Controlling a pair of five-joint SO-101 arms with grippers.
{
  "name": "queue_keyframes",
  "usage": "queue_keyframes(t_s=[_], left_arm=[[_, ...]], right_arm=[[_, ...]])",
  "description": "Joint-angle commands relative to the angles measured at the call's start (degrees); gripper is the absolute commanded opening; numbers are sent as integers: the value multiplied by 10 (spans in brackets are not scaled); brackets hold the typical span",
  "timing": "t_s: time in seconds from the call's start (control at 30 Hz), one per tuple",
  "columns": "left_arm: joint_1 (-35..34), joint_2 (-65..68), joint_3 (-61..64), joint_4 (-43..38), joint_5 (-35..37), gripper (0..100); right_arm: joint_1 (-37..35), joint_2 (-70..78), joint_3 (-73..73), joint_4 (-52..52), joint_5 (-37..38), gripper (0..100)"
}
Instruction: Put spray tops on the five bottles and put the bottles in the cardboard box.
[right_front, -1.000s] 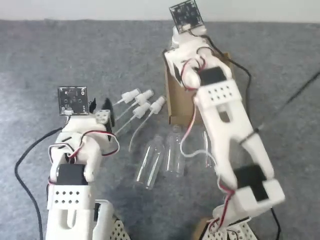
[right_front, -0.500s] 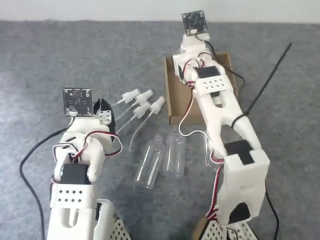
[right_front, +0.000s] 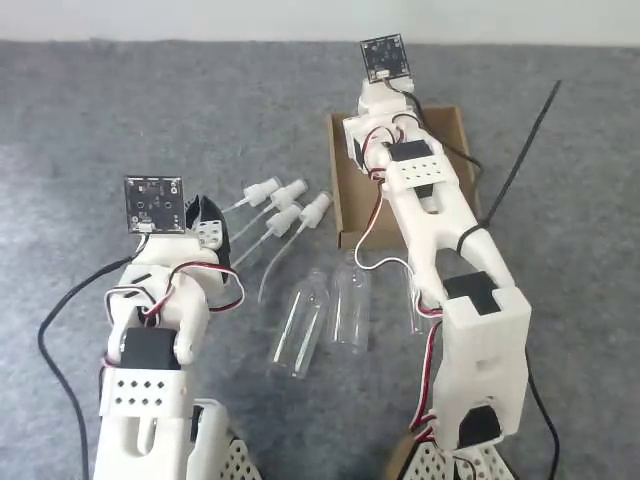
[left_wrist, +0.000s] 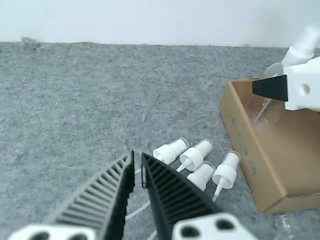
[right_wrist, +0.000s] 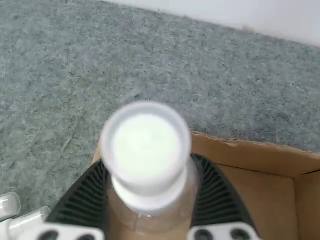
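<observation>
Grey carpet everywhere, white wall strip at 12 o'clock.
- Left gripper at 9 o'clock: pinched nearly closed, nothing in it, hardly moved.
- Four loose spray tops in middle: same spot.
- Empty bottles lying at 6 o'clock: not touched.
- Right arm: stretched out, dropped low over cardboard box at 1 o'clock.
- Right gripper: squeezing capped bottle above box.
- Guess: first bottle almost in, others left to do.

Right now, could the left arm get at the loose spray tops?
Probably yes: the left gripper sits just short of the spray tops, bare carpet between; the right gripper holds a bottle over the cardboard box.
</observation>
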Motion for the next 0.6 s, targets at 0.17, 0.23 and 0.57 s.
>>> queue_keyframes(t_s=[0.17, 0.23, 0.57], left_arm=[[3, -2, -4, -14, 1, 17], [3, -2, -4, -14, 1, 18], [3, -2, -4, -14, 1, 18]], right_arm=[[4, -13, -42, -7, -7, 102], [4, -14, -42, -7, -7, 151], [-1, -13, -42, -7, 29, 198]])
